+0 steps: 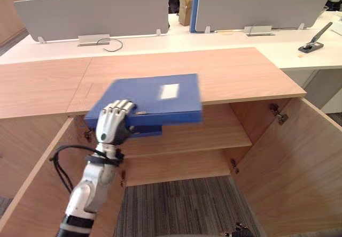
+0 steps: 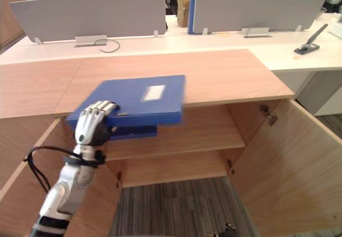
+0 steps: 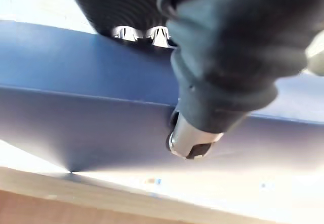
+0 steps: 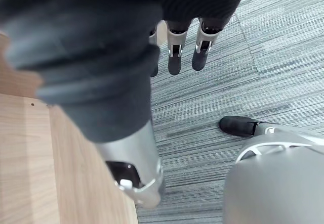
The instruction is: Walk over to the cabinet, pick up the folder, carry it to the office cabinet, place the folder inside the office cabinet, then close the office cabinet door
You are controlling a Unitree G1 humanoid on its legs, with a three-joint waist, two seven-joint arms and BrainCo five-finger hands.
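Left hand grips the blue folder by its near corner in the eye views, level before the open office cabinet, above its shelf. Its wrist view shows the thumb under the folder; the right wrist view shows the right hand hanging slack-fingered. Placing looks in hand: next, swing the folder up on end before it goes onto the shelf.

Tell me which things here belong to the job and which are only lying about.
Job: blue folder, left hand gripping it, office cabinet, its open door, right hand idle above carpet.
Lying about: desk dividers, black cable, stapler-like tool, cardboard box.
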